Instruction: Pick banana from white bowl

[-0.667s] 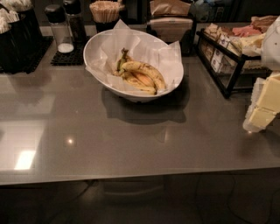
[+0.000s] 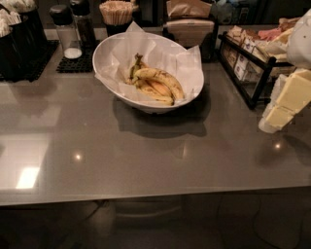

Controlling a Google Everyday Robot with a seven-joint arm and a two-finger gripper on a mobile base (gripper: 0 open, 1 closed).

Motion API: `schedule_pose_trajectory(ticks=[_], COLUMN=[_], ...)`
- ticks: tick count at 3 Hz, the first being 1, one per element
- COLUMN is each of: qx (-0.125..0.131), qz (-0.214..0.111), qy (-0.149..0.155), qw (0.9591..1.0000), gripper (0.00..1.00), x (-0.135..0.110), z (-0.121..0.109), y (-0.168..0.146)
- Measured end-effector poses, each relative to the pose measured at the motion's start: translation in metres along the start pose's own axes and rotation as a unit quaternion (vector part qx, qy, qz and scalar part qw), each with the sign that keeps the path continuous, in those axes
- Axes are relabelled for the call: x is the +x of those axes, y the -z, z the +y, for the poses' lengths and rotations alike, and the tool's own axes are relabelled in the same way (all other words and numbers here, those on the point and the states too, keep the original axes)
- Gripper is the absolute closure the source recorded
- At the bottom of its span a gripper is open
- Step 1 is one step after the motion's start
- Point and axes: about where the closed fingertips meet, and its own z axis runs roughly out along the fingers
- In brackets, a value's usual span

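The white bowl [image 2: 109, 53], wide, oval and lined with crinkled white paper, stands on the grey counter at the back centre. Several bananas lie in it. The banana [image 2: 165, 80], strongly curved, yellow with brown speckles, arches over the top of the pile. An orange-tinted one [image 2: 156, 88] lies just under it, and a greenish stem [image 2: 134, 68] shows at the left. My gripper [image 2: 278, 111], cream-coloured, hangs at the right edge above the counter. It is well to the right of the bowl, empty and apart from the bananas.
A black wire rack [image 2: 252, 68] of packets stands between my gripper and the bowl's right side. Shakers [image 2: 63, 29], a cup of stirrers [image 2: 116, 12] and a napkin holder [image 2: 189, 24] stand behind the bowl. Black bins [image 2: 19, 44] are at the far left. The counter's front edge [image 2: 146, 197] runs across below.
My gripper has shifted slightly to the left at the right edge. The bowl and bananas have not moved.
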Motion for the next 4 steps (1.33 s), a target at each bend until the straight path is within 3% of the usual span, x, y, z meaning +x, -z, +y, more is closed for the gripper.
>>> schedule_pose_trajectory(ticks=[1, 2, 3, 4], qx=[0.004, 0.024, 0.023, 0.009], qz=[-0.082, -0.103, -0.107, -0.140], qy=[-0.034, -0.031, -0.043, -0.059], qw=[0.9960, 0.9939, 0.9931, 0.9884], gripper=[0.00, 0.00, 0.00, 0.00], x=[-0.036, -0.046, -0.044, -0.074], z=[-0.048, -0.062, -0.062, -0.076], y=[-0.006, 0.013, 0.008, -0.020])
